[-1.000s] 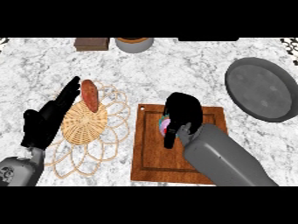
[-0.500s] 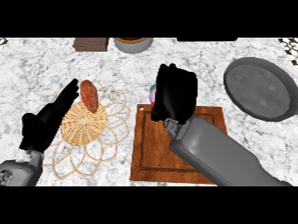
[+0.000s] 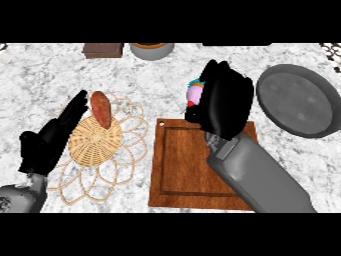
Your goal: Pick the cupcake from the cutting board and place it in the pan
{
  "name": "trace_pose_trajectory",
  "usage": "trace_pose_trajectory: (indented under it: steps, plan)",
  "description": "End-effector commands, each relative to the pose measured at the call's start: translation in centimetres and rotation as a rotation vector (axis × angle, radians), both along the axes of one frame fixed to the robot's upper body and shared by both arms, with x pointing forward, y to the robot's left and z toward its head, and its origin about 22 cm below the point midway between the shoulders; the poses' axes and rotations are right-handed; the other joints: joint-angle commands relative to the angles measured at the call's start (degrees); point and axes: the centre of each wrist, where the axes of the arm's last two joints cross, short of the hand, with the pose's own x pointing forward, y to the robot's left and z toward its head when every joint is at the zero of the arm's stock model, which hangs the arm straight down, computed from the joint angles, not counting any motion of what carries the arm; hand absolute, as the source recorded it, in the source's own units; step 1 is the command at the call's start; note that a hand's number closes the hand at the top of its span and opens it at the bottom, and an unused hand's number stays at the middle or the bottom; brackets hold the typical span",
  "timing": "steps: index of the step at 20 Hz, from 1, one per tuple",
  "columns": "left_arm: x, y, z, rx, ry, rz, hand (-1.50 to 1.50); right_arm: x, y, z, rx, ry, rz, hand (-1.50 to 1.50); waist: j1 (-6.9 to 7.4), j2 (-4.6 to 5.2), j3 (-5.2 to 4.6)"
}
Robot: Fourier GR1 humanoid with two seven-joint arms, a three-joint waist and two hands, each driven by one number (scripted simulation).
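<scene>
My right hand (image 3: 221,100) is raised over the far edge of the wooden cutting board (image 3: 184,170), its fingers curled round the cupcake (image 3: 194,92). Only the cupcake's pink, blue and red side shows at the hand's left; the rest is hidden. The dark grey pan (image 3: 300,100) lies to the right of that hand, its inside bare and its handle pointing toward the right edge. My left hand (image 3: 51,140) stays open at the left, fingers straight, beside the woven mat.
A woven wicker mat (image 3: 95,145) lies left of the board with a brown sweet potato (image 3: 101,109) on it. At the counter's far edge stand a brown block (image 3: 103,49) and a grey pot (image 3: 151,50).
My right hand closed on the cupcake, lifted it off the board, and has carried it away from me and to the right, toward the pan. The left hand has not moved.
</scene>
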Motion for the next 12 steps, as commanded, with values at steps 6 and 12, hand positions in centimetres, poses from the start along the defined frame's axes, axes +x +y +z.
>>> trace_pose_trajectory:
  steps: [6,12]
  plan:
    - [-0.1,-1.2,1.2,-0.005,-0.007,-0.020,0.00,2.5,-7.9,-3.5,0.205,-0.122,-0.203,1.50,1.06,0.43,0.06]
    - [1.0,-0.7,1.8,0.016,-0.013,-0.031,0.00,5.4,-15.0,-5.4,0.132,-0.136,-0.309,1.50,1.04,0.55,0.03]
